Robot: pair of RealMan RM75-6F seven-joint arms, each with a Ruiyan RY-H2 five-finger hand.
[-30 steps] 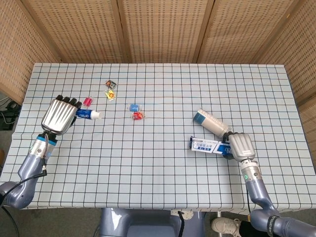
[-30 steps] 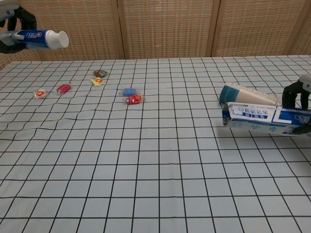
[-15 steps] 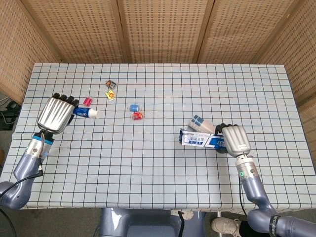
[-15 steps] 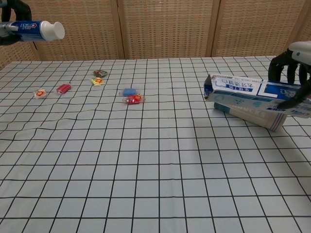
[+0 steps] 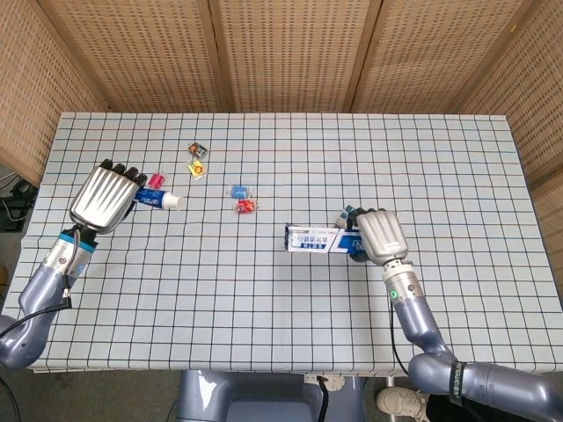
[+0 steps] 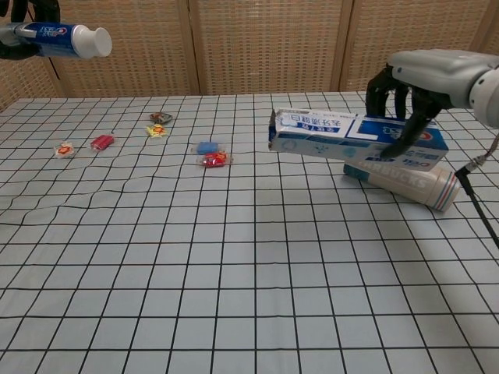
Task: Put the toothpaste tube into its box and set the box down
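Gripping the box (image 6: 355, 142), blue and white with unreadable print, the right hand (image 6: 425, 78) holds it above the counter (image 6: 234, 280), over a lying tube (image 6: 405, 181). Far left of the box, the left hand (image 5: 104, 197) grips the toothpaste tube (image 6: 66, 39) aloft.
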